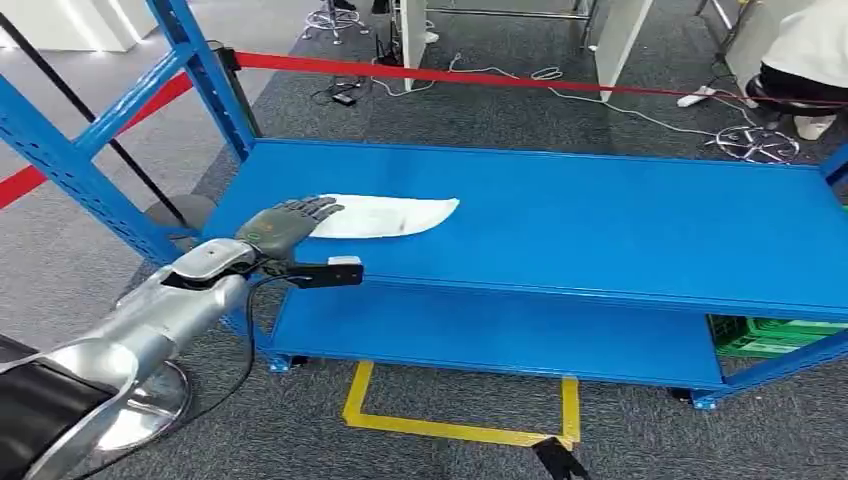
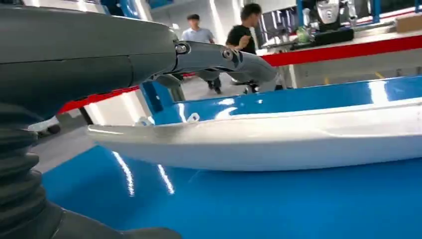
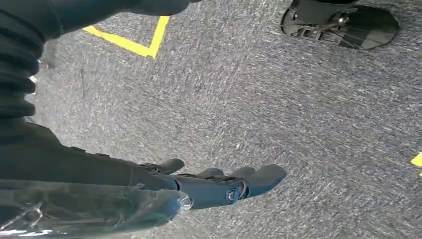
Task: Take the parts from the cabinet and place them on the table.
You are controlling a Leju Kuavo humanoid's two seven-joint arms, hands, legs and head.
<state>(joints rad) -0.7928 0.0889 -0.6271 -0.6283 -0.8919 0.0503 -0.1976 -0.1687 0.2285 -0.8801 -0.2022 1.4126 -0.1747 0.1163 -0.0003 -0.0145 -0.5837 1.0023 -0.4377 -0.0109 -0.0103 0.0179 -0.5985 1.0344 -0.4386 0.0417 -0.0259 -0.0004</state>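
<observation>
Head view: the left hand (image 1: 285,226) reaches over the near left part of the blue shelf (image 1: 620,220), fingers extended over the end of the white part (image 1: 385,216), which lies flat there.

Left wrist view: its fingers (image 2: 224,57) stretch above the white part (image 2: 278,139); whether they touch it I cannot tell.

Right wrist view: the right hand (image 3: 219,184) hangs over grey carpet (image 3: 278,99), fingers straight, side by side, holding nothing.

White curved part (image 1: 385,216) lying flat on blue shelf (image 1: 600,220), near left end.
</observation>
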